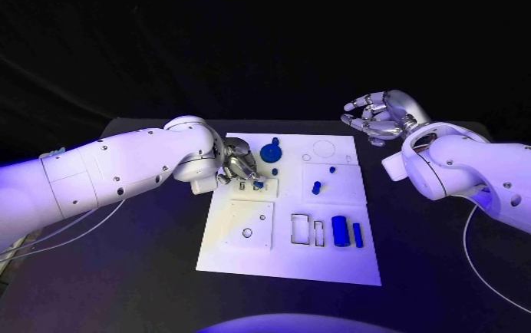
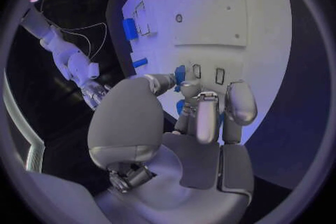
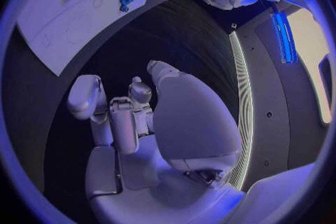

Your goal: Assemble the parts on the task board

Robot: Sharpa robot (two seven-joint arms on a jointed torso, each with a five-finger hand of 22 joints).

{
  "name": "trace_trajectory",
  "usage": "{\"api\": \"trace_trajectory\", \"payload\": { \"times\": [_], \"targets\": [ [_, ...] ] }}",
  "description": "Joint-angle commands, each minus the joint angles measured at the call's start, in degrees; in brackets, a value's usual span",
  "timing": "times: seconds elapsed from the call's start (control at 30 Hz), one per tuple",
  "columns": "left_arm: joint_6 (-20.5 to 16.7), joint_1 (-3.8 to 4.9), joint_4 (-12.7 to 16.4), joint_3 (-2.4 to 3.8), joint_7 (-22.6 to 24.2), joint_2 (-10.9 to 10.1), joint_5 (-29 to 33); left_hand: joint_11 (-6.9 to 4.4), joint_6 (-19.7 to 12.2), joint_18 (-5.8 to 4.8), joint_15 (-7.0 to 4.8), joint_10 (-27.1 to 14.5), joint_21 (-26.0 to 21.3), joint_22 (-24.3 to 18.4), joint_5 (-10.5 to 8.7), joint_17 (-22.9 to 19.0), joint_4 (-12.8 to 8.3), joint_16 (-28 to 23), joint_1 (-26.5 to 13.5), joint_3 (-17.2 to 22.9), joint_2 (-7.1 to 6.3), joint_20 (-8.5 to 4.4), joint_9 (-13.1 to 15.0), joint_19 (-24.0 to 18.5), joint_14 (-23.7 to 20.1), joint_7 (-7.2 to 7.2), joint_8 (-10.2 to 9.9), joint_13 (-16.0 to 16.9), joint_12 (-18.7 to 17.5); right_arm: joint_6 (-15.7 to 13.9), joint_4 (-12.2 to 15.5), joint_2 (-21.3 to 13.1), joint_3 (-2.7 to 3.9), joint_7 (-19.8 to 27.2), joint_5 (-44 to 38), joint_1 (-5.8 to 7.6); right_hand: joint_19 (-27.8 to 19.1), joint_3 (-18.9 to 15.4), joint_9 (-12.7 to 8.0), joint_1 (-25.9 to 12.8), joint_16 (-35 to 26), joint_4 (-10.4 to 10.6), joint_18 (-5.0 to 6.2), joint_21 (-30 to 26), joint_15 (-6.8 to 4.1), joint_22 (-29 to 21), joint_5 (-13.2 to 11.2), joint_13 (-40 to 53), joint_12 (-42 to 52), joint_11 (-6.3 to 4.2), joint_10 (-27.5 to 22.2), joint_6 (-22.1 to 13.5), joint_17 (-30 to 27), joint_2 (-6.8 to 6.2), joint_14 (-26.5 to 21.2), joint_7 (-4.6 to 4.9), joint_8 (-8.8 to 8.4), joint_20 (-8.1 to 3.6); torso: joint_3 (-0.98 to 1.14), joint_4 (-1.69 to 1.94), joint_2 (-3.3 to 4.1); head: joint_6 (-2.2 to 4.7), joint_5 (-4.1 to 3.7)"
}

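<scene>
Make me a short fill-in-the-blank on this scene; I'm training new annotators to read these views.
1. The left hand is over the white ____ at its upper left part.
2. The right hand is raised beside the board and holds ____.
3. The blue round disc lies just to the ____ of the left hand in the head view.

Missing words: board; nothing; right

The white task board (image 1: 290, 264) lies flat on the tabletop, with outlined recesses on its surface. A round blue part (image 1: 271, 151) sits near its far edge. Two small blue parts (image 1: 317, 187) are at the middle. A wide blue block (image 1: 338, 230) and a thin blue bar (image 1: 357, 234) lie side by side, near the front right
</scene>
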Motion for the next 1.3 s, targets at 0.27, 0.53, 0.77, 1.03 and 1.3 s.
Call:
{"api": "trace_trajectory", "payload": {
  "times": [0.27, 0.53, 0.77, 1.03, 1.3],
  "targets": [
    [-4.9, -0.04, 2.0, -0.03, 1.5, -1.1, -4.7, -0.63, 2.6, -1.09, -0.46, 3.0, 1.6, 3.5, 8.41, 3.3, -14.3, 1.1, -2.3, 12.6, -1.53, -0.64, 2.2, 2.7, 3.4, -0.76, -0.1, 2.8, 2.1, -0.1, 0.0, -0.1, 0.0, 0.4, -0.3, -0.07, 0.0, 0.5, -0.1, -0.7, -0.3, 0.0, 0.79, -0.4, -0.42, -0.3, 0.6, -0.6, -0.1, 0.14, -0.2, 0.2, 4.8, -0.13, 3.3, -0.13, 0.29, -0.05, 0.02, -0.15, 0.06, -0.1, 0.61],
    [-5.5, -0.1, 2.5, -0.28, 0.2, -1.0, -7.2, -0.92, 3.5, -1.3, -0.74, 3.9, 2.1, 4.7, 11.34, 3.5, -14.6, 1.3, -3.0, 12.4, -2.0, -0.91, 2.4, 3.5, 3.5, -1.06, -0.5, 3.5, 2.3, -0.1, 0.1, -0.2, -0.02, 0.3, -0.3, -0.09, -0.1, 0.6, -0.2, -0.8, -0.3, 0.1, 0.81, -0.6, -0.42, -0.4, 0.7, -0.7, -0.2, 0.14, -0.3, 0.2, 4.8, -0.18, 3.3, -0.12, 0.3, -0.05, 0.01, -0.13, 0.09, -0.21, 0.76],
    [-3.5, -0.11, 2.3, -0.7, -1.1, -0.9, -8.9, -0.99, 3.7, -1.38, -0.8, 4.0, 2.2, 5.0, 12.35, 3.5, -14.6, 1.4, -3.2, 12.2, -2.05, -0.98, 2.5, 3.7, 3.5, -1.13, -0.6, 3.4, 2.2, -0.2, 0.2, -0.2, -0.02, 0.3, -0.3, -0.09, -0.1, 0.6, -0.2, -0.8, -0.3, 0.1, 0.81, -0.6, -0.42, -0.4, 0.7, -0.7, -0.2, 0.14, -0.3, 0.2, 4.8, -0.18, 3.3, -0.12, 0.3, -0.05, 0.04, -0.18, 0.08, -0.31, 0.95],
    [-1.6, -0.16, 1.8, -1.1, -2.1, -0.3, -9.5, -1.08, 4.0, -1.38, -0.89, 3.9, 2.2, 5.1, 13.98, 3.4, -14.7, 1.4, -3.5, 12.1, -2.04, -1.08, 2.8, 3.8, 3.5, -1.23, -0.7, 3.1, 1.9, -0.1, 0.2, -0.2, -0.03, 0.3, -0.2, -0.1, -0.1, 0.6, -0.2, -0.8, -0.3, 0.1, 0.81, -0.6, -0.42, -0.4, 0.7, -0.7, -0.2, 0.14, -0.3, 0.2, 4.8, -0.18, 3.3, -0.12, 0.3, -0.05, -0.03, -0.17, 0.15, -0.42, 0.97],
    [-1.8, -0.24, 1.6, -1.24, -2.2, 0.1, -9.6, -1.12, 4.1, -1.39, -0.92, 4.0, 2.3, 5.1, 14.53, 3.2, -14.8, 1.3, -3.6, 12.1, -2.03, -1.11, 3.0, 3.8, 3.4, -1.27, -0.6, 3.1, 1.8, 0.1, 0.1, -0.2, -0.04, 0.2, 0.0, -0.12, -0.1, 0.7, -0.2, -0.9, -0.3, 0.1, 0.81, -0.6, -0.41, -0.3, 0.8, -0.8, -0.2, 0.15, -0.3, 0.1, 4.8, -0.2, 3.3, -0.11, 0.33, -0.05, -0.02, -0.18, 0.05, -0.62, 1.0]
  ]
}}
